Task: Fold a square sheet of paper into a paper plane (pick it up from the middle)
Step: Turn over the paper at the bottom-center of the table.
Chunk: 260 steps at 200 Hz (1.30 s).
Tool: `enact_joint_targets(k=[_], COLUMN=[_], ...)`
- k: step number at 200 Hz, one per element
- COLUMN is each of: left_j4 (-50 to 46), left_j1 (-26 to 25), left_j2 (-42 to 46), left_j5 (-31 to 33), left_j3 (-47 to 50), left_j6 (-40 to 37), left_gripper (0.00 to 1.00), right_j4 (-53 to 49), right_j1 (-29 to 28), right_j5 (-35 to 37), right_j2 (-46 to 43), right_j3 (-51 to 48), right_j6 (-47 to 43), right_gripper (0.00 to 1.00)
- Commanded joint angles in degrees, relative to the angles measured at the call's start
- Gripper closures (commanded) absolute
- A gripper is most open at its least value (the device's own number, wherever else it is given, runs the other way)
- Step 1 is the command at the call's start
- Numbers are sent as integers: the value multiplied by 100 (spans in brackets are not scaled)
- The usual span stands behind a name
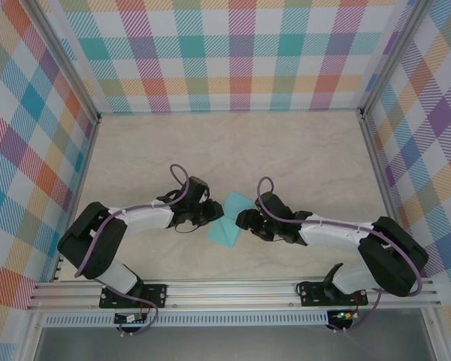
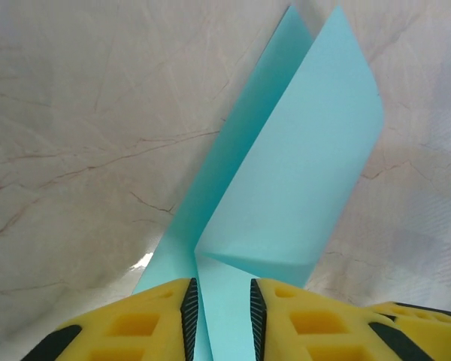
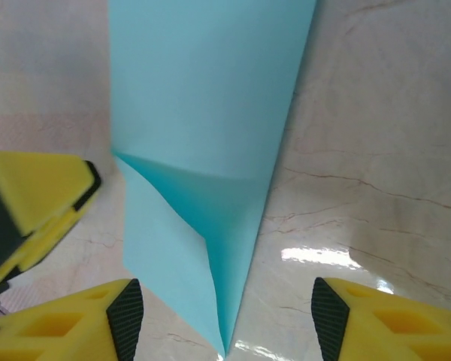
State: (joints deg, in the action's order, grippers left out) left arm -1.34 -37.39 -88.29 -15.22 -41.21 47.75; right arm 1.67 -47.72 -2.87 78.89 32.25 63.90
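Observation:
The turquoise square sheet of paper (image 1: 227, 226) lies on the marble table between my two grippers, buckled into a raised V-shaped fold (image 2: 301, 165). My left gripper (image 1: 215, 214) is at the middle of its left edge. Its black pads (image 2: 192, 316) stand a narrow gap apart, and a strip of the sheet spans that gap. My right gripper (image 1: 245, 219) faces it from the other side and is partly open (image 3: 227, 320), with one pointed corner of the sheet (image 3: 203, 98) on the table between its fingers. The left gripper's yellow finger (image 3: 30, 203) shows beside the sheet. The paper plane is not finished yet.
Checkered walls (image 1: 233, 53) close in the table at the back and on both sides. An aluminium rail (image 1: 233, 295) runs along the near edge, by the arm bases. Bare marble tabletop (image 1: 233, 150) stretches behind the grippers.

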Motion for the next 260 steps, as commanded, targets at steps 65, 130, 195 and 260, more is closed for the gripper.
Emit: enact_joint_targets(k=[65, 130, 195, 260], left_j4=[-717, -990, -614, -335], left_j1=[-40, -32, -32, -32], left_j2=[1814, 2080, 1817, 1338], left_j5=[754, 666, 535, 398], left_j3=[707, 742, 805, 729], left_j6=[-6, -186, -202, -265], left_gripper=[60, 52, 57, 60], right_j4=[523, 197, 335, 474], right_j1=[-323, -588, -593, -575], right_j5=[-203, 79, 331, 226], right_j2=[513, 681, 887, 1440], right_j3=[341, 557, 450, 720], right_j6=[56, 119, 391, 431], right_gripper=[38, 38, 38, 41])
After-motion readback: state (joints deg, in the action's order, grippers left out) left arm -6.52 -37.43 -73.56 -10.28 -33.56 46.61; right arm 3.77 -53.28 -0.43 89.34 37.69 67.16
